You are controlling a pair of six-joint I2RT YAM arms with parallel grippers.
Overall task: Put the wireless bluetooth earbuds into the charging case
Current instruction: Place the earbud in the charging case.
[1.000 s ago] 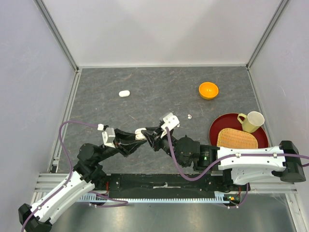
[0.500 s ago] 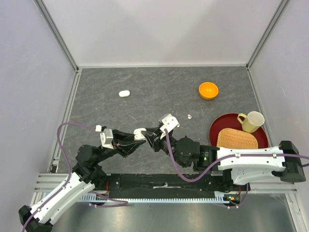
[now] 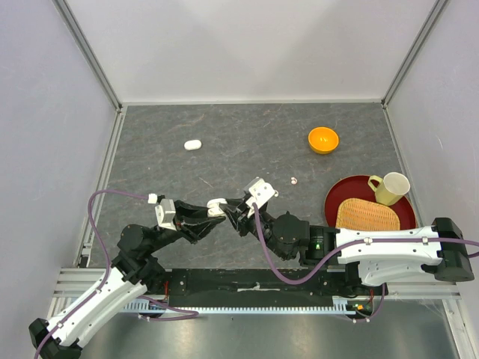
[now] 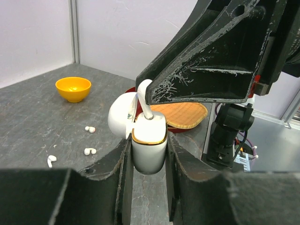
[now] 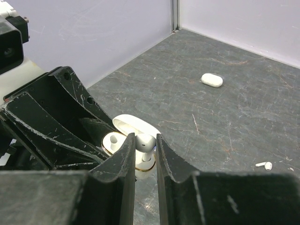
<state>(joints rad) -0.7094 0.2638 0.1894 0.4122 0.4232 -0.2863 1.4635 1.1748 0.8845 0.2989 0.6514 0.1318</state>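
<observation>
Your left gripper clamps the open case; your right gripper pinches an earbud standing in its open top.

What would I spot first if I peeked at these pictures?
At the front middle of the table, the left gripper clamps an open white charging case while the right gripper pinches a tiny earbud right at its opening. After that, the orange bowl at the back right pops out, with a red tray nearer on that side.
</observation>
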